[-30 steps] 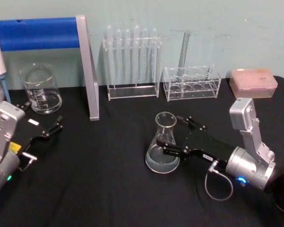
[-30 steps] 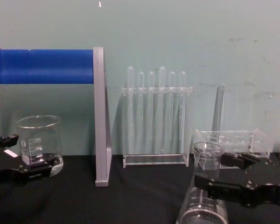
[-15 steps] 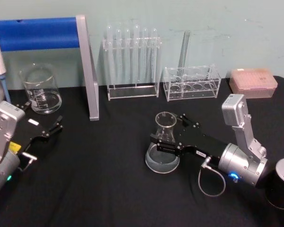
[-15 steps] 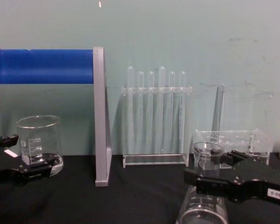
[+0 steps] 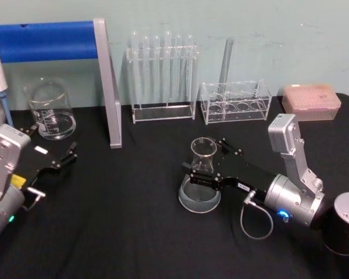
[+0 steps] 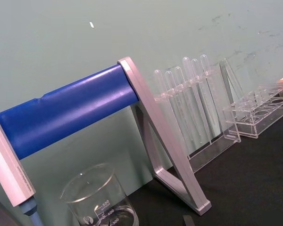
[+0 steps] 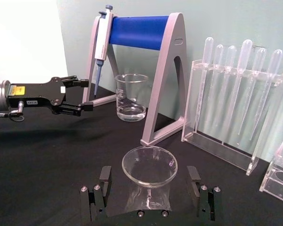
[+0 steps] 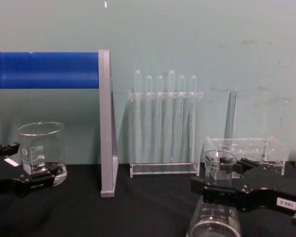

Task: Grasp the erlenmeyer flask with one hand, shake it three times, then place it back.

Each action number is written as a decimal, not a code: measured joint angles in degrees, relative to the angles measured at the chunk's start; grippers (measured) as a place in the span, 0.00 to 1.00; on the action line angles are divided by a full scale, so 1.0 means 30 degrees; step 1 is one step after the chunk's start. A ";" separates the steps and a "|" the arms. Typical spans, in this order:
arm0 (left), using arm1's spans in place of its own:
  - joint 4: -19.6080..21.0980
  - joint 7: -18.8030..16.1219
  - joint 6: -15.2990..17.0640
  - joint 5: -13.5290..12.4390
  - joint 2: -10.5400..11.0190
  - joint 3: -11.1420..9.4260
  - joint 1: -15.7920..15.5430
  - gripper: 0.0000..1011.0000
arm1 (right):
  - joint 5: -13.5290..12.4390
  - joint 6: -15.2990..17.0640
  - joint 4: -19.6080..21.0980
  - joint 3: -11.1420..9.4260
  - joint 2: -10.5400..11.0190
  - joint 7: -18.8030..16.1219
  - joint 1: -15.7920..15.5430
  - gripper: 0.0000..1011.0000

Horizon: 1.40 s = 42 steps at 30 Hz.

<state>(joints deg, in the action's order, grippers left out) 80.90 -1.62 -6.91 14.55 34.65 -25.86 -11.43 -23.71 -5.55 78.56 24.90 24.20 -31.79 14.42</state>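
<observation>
Broadly, my workspace is a table (image 5: 134,226) under matte black cloth. The biggest thing on it is a pipette stand (image 5: 46,40) at the back left, with grey angled legs and a glossy blue crossbar. Next down, a clear acrylic rack (image 5: 161,110) of thin, round-tipped test tubes (image 5: 167,55) stands against the wall, and a squat, straight-sided glass beaker (image 5: 49,110) sits near the stand's foot. My left gripper (image 7: 85,95) is parked in front of that beaker, jaws parted and holding nothing.

The right gripper (image 5: 206,165), black and blocky, reaches in from the right with its jaws spread to either side of the erlenmeyer flask (image 5: 199,196). The flask stands upright on the cloth at mid-table. From the wrist camera I see a gap on each side of the neck, so nothing is held.

I judge this to be the grasp step, not yet closed. My next move calls for a gentle, even squeeze on the narrow neck below the flared rim. The glass is smooth, hard and tapered, so it could slip or tip on its wide base if one side touches first.
</observation>
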 joint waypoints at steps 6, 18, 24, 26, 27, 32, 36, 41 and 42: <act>0.0000 0.0000 -0.0001 0.0001 0.0000 0.0000 0.0000 0.99 | 0.0122 -0.0076 -0.0039 -0.0035 -0.0105 0.0153 0.0032 0.99; 0.0000 0.0000 0.0000 0.0000 0.0000 0.0001 0.0001 0.99 | 0.0119 -0.0077 -0.0031 -0.0040 -0.0096 0.0154 0.0022 0.99; 0.0001 0.0000 0.0000 0.0001 0.0000 0.0000 -0.0001 0.99 | 0.0106 -0.0077 -0.0021 -0.0040 -0.0087 0.0149 0.0012 0.86; 0.0001 0.0000 0.0000 0.0001 0.0000 0.0000 0.0000 0.99 | 0.0103 -0.0074 -0.0018 -0.0039 -0.0082 0.0147 0.0010 0.82; 0.0001 0.0000 0.0000 0.0000 0.0000 0.0001 0.0000 0.99 | 0.0102 -0.0073 -0.0016 -0.0039 -0.0081 0.0146 0.0009 0.80; 0.0002 0.0000 -0.0001 0.0001 0.0000 0.0001 0.0000 0.99 | 0.0094 -0.0066 -0.0009 -0.0039 -0.0073 0.0136 0.0008 0.63; 0.0001 0.0000 0.0000 0.0001 0.0000 0.0000 0.0001 0.99 | 0.0088 -0.0061 -0.0009 -0.0038 -0.0073 0.0127 0.0008 0.51; 0.0001 0.0000 0.0000 0.0001 0.0000 0.0001 0.0001 0.99 | 0.0079 -0.0052 -0.0009 -0.0037 -0.0072 0.0121 0.0009 0.45; 0.0000 0.0000 0.0000 0.0001 0.0000 0.0001 0.0000 0.99 | 0.0078 -0.0051 -0.0009 -0.0037 -0.0073 0.0121 0.0008 0.45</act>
<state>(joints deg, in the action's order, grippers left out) 80.90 -1.62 -6.91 14.55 34.64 -25.86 -11.43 -23.48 -5.70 78.54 24.79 23.98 -31.42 14.44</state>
